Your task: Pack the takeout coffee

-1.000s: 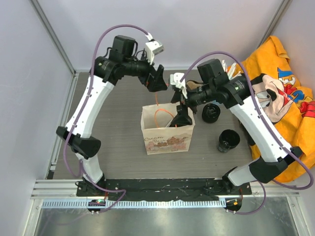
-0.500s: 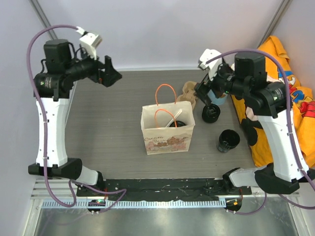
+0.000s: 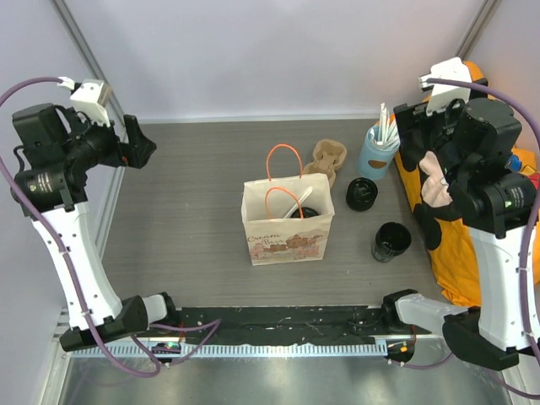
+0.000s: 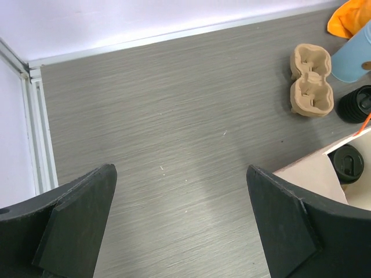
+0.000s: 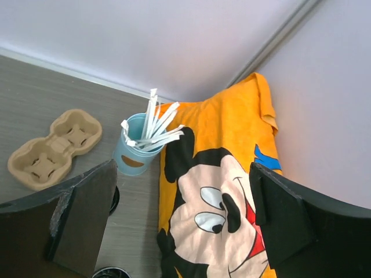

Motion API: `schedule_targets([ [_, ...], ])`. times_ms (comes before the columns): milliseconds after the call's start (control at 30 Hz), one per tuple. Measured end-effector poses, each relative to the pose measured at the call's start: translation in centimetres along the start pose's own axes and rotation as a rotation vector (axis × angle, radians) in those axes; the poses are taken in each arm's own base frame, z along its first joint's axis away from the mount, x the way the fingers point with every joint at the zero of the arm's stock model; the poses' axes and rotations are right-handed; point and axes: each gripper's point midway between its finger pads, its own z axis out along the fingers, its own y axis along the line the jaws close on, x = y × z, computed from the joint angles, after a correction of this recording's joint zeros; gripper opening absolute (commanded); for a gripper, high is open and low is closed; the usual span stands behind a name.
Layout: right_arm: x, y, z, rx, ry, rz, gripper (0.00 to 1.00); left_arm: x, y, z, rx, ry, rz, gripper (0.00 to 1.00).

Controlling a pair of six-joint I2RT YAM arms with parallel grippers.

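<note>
Contents as I read them from the console. Takeout coffee (image 3: 361, 194): cup with a black lid, inside the paper bag (image 3: 287, 228). A stack of black lids stands near the bag's far right corner, just beside the cardboard carrier (image 3: 329, 158) and just in front of the blue cup (image 3: 375, 156) of white straws. Paper bag: upright at centre, mouth open, orange handles up; inside I see the coffee cup with a flat lid (image 4: 346, 163) and a white stick (image 3: 295, 205). Larger glossy black cup (image 3: 392, 240): upright, open-topped, right of the bag and apart from it. Carrier: two wells, lying flat. Orange cartoon-mouse cloth (image 5: 229, 130): along the right edge. Left hand (image 4: 179, 171): fingers spread wide, holding nothing, high over the far left of the surface, well apart from every item. Right hand (image 5: 182, 167): spread wide, holding nothing, high at the far right above the cloth and the blue cup.
</note>
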Motion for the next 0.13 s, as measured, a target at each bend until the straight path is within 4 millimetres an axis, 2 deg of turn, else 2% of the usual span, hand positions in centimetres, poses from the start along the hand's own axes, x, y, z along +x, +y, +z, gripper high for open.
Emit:
schedule_targets([
  [133, -0.28, -1.25, -0.13, 0.063, -0.013, 0.03, 1.0, -0.21, -0.41, -0.58, 0.006, -0.014, -0.002, 1.0],
])
